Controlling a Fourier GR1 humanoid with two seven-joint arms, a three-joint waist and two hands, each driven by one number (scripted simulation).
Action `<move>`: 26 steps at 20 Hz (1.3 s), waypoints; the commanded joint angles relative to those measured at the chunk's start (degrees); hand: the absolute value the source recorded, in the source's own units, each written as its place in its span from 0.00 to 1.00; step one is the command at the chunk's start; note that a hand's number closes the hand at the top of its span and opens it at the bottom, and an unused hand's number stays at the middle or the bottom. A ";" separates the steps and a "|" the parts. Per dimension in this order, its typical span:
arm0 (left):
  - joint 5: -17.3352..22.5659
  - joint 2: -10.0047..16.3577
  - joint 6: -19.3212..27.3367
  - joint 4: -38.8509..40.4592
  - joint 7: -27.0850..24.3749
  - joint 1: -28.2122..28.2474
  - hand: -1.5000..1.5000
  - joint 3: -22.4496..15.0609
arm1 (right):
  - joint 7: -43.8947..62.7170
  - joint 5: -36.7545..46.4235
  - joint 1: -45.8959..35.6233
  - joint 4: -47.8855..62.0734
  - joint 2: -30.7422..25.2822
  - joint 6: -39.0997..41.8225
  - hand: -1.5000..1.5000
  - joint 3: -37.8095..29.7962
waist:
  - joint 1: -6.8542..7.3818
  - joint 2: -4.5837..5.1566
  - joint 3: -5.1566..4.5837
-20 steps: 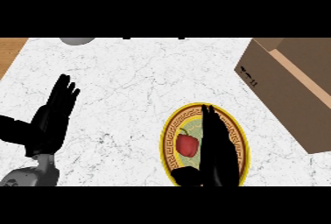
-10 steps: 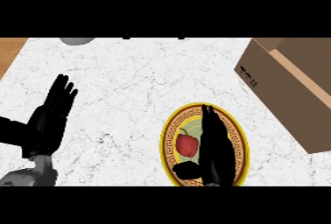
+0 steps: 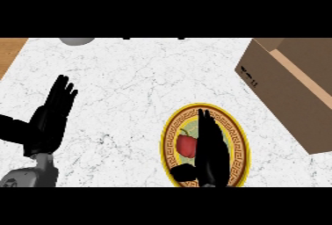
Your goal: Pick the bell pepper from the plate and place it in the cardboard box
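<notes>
Just left of right hand [image 3: 211, 149], red bell pepper [image 3: 186, 146], on plate [image 3: 239, 132]

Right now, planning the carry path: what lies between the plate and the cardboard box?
Head view: only bare counter between plate and cardboard box.

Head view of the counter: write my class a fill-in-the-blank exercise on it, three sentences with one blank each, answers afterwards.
1. The bell pepper on the plate is ____ in colour.
2. The right hand is over the plate with its fingers ____, not curled round the pepper.
3. The cardboard box stands at the ____ side of the counter in this view.
Missing words: red; straight; right.
</notes>
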 commanded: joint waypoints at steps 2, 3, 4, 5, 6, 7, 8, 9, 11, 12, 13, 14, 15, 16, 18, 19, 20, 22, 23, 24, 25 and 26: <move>-0.16 -1.06 -0.93 4.55 -1.84 -2.70 0.50 1.38 | 1.00 -0.86 2.24 -1.32 0.06 0.23 0.00 -3.40 | -0.33 0.02 -0.01; -2.84 -2.22 4.69 -5.63 7.90 -3.19 0.50 -2.68 | -0.30 -2.13 -0.03 7.28 0.33 -6.11 0.00 -1.86 | 0.20 -0.01 0.05; -2.22 -0.34 1.69 -3.49 5.18 -1.92 0.50 -0.15 | 0.42 -1.87 -1.33 3.84 0.33 -1.33 0.00 -4.89 | 0.01 -0.01 0.01; 0.20 -0.31 -1.57 0.52 1.74 -1.87 0.50 1.51 | 6.16 -1.93 -2.02 1.76 0.33 -0.70 0.00 -0.61 | -0.02 0.00 -0.01; -0.60 -1.29 -0.37 -1.89 3.13 -1.16 0.50 0.44 | 7.12 -2.19 -3.41 4.37 0.33 -5.05 0.00 2.24 | 0.13 -0.01 0.00; -2.38 -1.82 1.00 -4.94 3.17 1.28 0.50 -0.50 | 0.20 -2.74 -2.77 8.13 0.33 -5.30 0.00 -2.62 | 0.18 -0.01 0.01; -3.93 -4.37 1.51 -0.07 0.26 0.93 0.50 -2.69 | 0.78 0.05 3.12 2.39 0.33 -1.85 0.00 -1.46 | -0.26 -0.03 0.00; -1.17 -1.35 -0.60 -2.93 2.63 0.21 0.50 0.91 | 4.48 -4.17 -6.94 9.30 0.34 -5.29 0.00 -0.94 | 0.27 0.02 0.00; -2.22 -1.97 -0.23 -4.01 1.99 1.55 0.50 0.86 | 2.60 -0.72 0.19 1.86 0.33 -0.23 0.00 -1.39 | -0.06 -0.06 0.00; -3.32 -3.28 -0.03 -0.06 0.44 -0.41 0.50 -0.07 | 4.08 -3.19 -4.74 8.54 0.34 -4.88 0.00 0.69 | 0.07 0.02 0.00; -3.58 -3.49 1.12 -5.04 4.06 1.45 0.50 -0.72 | -0.67 -2.64 -2.99 10.32 0.34 -6.15 0.00 -0.90 | 0.11 -0.01 0.01; -3.01 -3.51 -0.74 -0.21 0.32 -0.94 0.50 0.30 | -0.55 -1.41 -1.00 9.30 0.34 -7.42 0.00 0.35 | -0.06 0.01 0.00; -3.81 -4.24 0.69 1.25 0.75 -2.35 0.50 0.24 | 1.64 0.14 0.60 3.88 0.34 -3.58 0.00 -0.36 | -0.25 -0.02 0.00; -1.19 -1.73 -2.60 -1.70 1.73 0.71 0.50 2.51 | 1.22 -0.43 -0.46 6.06 0.34 -4.49 0.00 -0.45 | -0.02 -0.03 0.00; -4.82 -3.63 0.58 -2.88 4.05 -1.49 0.50 -0.74 | -0.56 -2.77 -6.66 14.93 0.34 -9.16 1.00 -0.77 | 0.18 0.04 0.01; -4.80 -4.03 1.11 -6.49 5.10 0.79 0.50 -0.37 | 0.33 -1.25 -5.73 10.34 0.34 -4.34 1.00 0.43 | 0.11 -0.03 0.01; -3.30 -2.25 -1.75 -3.63 3.07 0.84 0.50 1.78 | -2.47 1.58 -0.30 5.21 -0.90 -0.41 1.00 -0.12 | -0.12 -0.05 0.00; -1.66 -2.35 -1.85 -6.62 5.17 1.82 0.50 2.39 | -4.55 2.09 -2.55 9.66 -1.32 -1.46 1.00 -1.87 | 0.03 -0.05 0.00; -2.60 -3.60 -2.68 -1.65 -0.06 2.12 0.50 2.01 | 0.86 3.19 -6.98 12.37 0.32 -3.71 1.00 1.61 | 0.12 0.01 -0.01; -4.69 -4.75 -1.01 -4.60 1.17 3.60 0.50 -0.12 | 2.91 5.81 -4.40 8.82 0.32 -2.69 1.00 3.51 | 0.04 -0.06 -0.01; -2.01 -2.79 -2.79 -4.15 2.66 1.59 0.50 3.06 | 0.44 4.26 -6.98 13.15 0.32 -4.55 1.00 1.72 | 0.12 -0.01 0.00; -6.98 -6.28 1.44 -3.72 2.83 0.07 0.50 -1.67 | -1.59 5.30 -5.78 9.62 0.33 0.06 1.00 -1.53 | -0.14 -0.03 0.00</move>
